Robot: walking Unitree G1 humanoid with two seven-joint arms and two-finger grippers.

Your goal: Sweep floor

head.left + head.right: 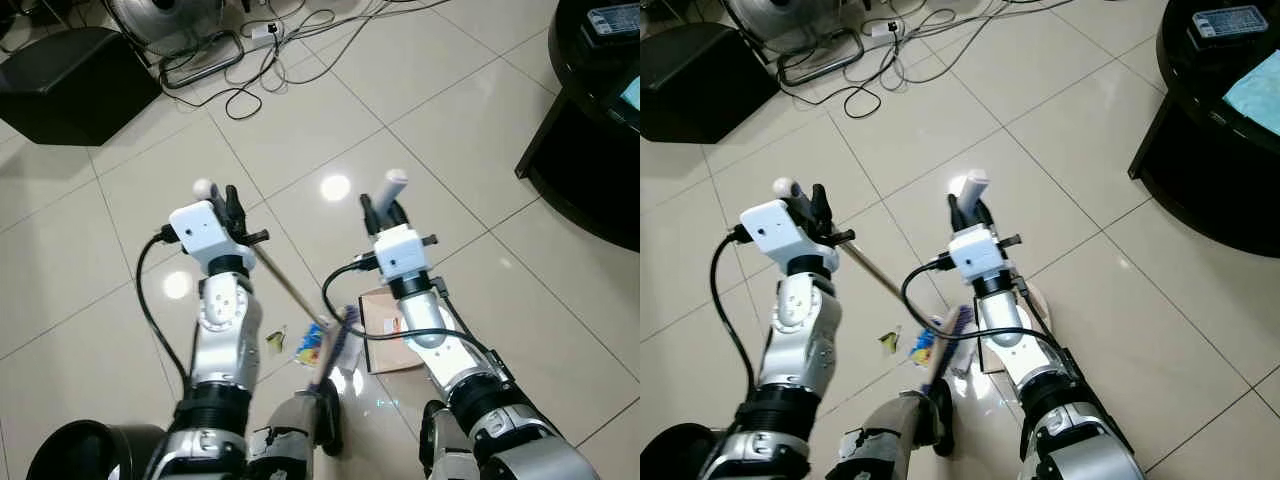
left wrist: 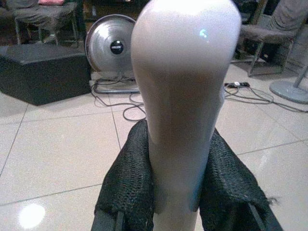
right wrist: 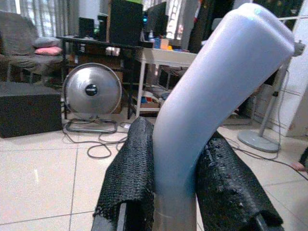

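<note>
White broom handle clamped in left gripper | dustpan handle clamped in right gripper

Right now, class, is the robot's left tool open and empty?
No: the left tool has both black fingers pressed against a pale handle standing between them.

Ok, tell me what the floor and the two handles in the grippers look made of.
Cream tiled floor: glazed ceramic or stone, judging by grout lines and mirror-like light reflections. Pale rounded broom handle in the left gripper: smooth glossy plastic, probably. Bent grey-white handle in the right gripper: likewise moulded plastic, satin sheen.
</note>
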